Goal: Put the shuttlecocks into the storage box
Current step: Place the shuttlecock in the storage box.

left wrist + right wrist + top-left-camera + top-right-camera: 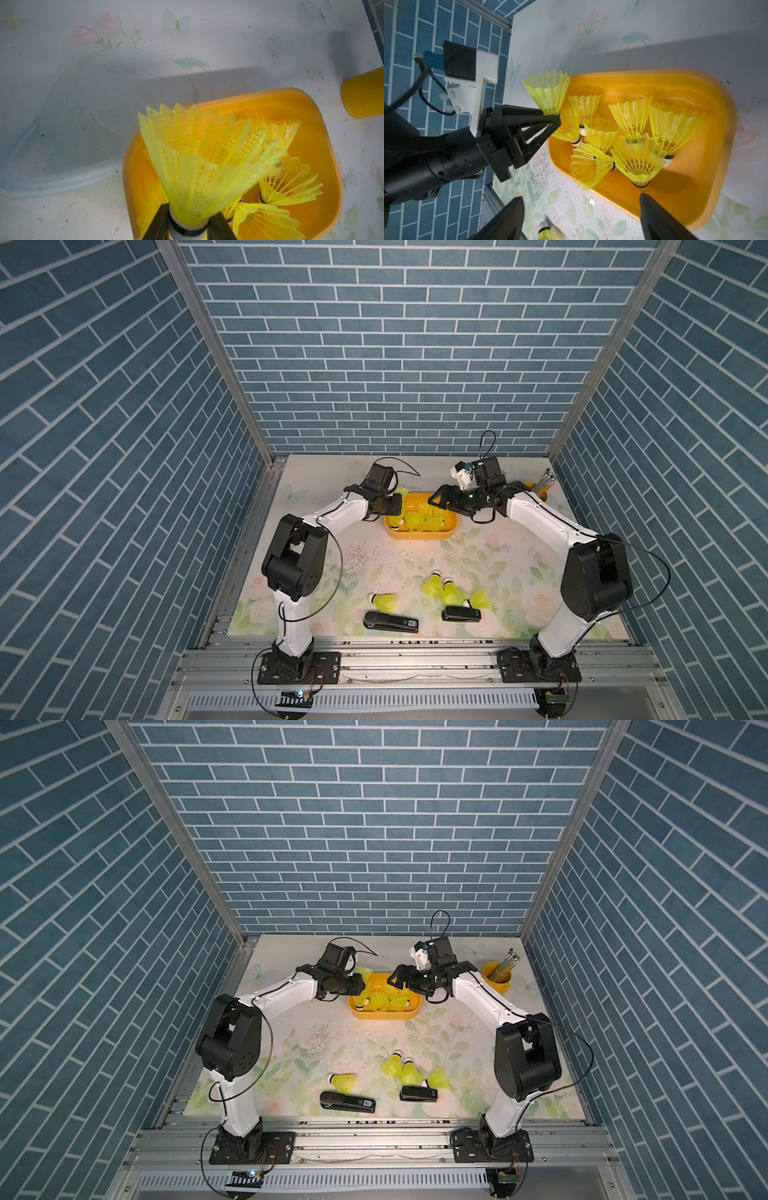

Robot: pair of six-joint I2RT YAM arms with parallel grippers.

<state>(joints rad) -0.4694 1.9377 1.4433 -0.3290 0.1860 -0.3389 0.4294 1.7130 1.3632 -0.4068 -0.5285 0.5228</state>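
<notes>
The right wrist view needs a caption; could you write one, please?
Left pincer holds a shuttlecock by its base at one end of the orange box; several more sit inside.

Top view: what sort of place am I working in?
Probably a staged robot test cell, not a real room: brick-pattern wall panels on aluminium posts, a floral-print tabletop, and both arms bolted to a rail.

Long stapler, short stapler at front; pencil cup at rear.
</notes>
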